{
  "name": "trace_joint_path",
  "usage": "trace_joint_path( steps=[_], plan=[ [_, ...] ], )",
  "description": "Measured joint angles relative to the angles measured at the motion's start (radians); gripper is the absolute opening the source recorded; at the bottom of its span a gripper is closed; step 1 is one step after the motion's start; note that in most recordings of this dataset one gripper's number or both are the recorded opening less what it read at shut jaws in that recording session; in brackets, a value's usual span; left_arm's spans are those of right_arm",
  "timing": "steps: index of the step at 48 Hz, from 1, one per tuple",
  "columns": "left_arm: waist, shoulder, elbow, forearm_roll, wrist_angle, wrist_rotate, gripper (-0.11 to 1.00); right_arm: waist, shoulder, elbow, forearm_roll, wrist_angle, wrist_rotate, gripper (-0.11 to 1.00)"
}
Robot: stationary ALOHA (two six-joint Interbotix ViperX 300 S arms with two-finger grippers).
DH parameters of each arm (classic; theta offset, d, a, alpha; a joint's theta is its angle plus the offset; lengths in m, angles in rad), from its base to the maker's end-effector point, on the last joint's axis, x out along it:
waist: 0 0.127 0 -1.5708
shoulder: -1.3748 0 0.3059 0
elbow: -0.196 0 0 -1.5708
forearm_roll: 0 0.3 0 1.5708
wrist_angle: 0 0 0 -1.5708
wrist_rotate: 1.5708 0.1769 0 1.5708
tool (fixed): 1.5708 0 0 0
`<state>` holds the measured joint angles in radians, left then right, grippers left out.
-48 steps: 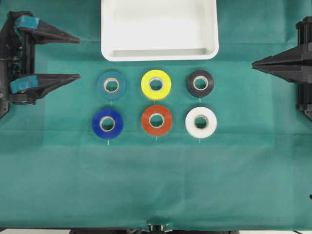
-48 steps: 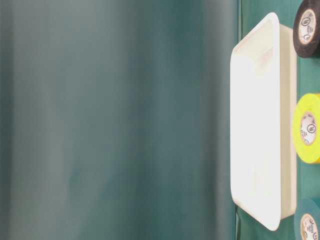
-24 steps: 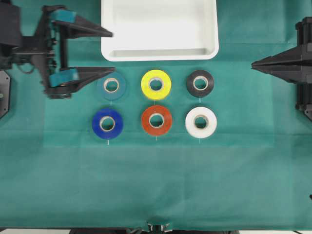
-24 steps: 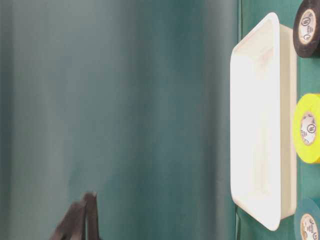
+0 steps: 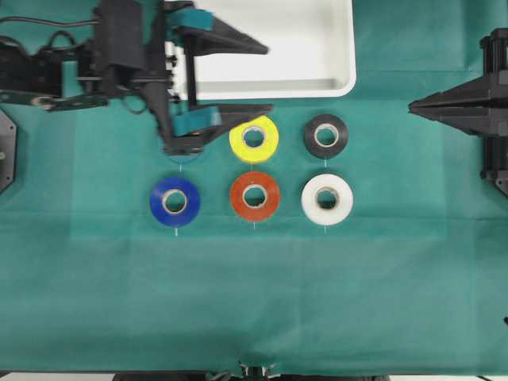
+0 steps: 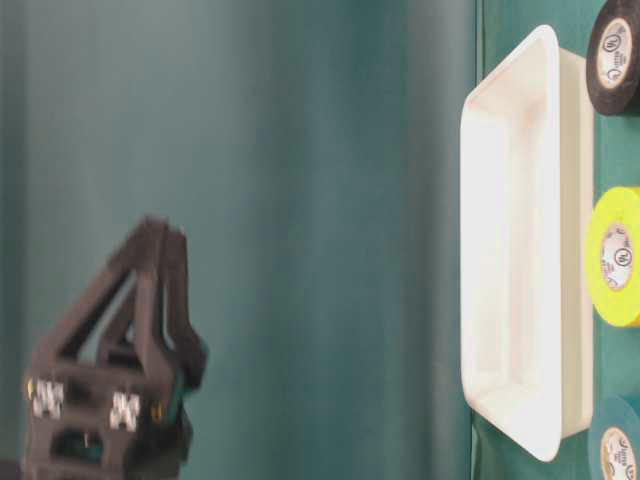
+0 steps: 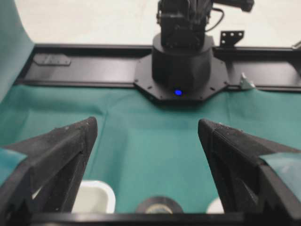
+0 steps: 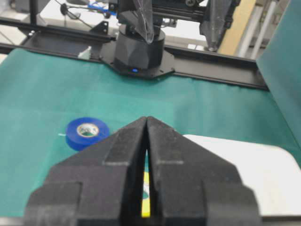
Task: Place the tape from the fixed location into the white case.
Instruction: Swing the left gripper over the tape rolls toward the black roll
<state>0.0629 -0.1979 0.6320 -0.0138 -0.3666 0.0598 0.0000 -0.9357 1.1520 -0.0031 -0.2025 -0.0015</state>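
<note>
Left hand [image 5: 262, 78] has swung in from the table's left edge, fingers spread wide, empty, over the white case [image 5: 341, 48] rim and the yellow roll [image 5: 254, 138]. Right hand [image 5: 417, 104] pressed together at the right edge. Tape [image 5: 326, 136] lies flat, core hole upward, just below the case's right corner.

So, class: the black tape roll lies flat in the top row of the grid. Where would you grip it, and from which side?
Come straight down from above onto the black tape roll. It lies flat with its core hole facing up, so put one finger in the hole and one outside the rim. The white roll and yellow roll sit near, leaving little side room.
</note>
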Motion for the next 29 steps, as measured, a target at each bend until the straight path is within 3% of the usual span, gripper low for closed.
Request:
trace_joint_path(
  steps=[29],
  plan=[
    [0.026,0.195,-0.238,0.0,0.086,0.02,0.95,-0.002,0.002,0.0,0.0,0.005,0.0,0.0]
  ],
)
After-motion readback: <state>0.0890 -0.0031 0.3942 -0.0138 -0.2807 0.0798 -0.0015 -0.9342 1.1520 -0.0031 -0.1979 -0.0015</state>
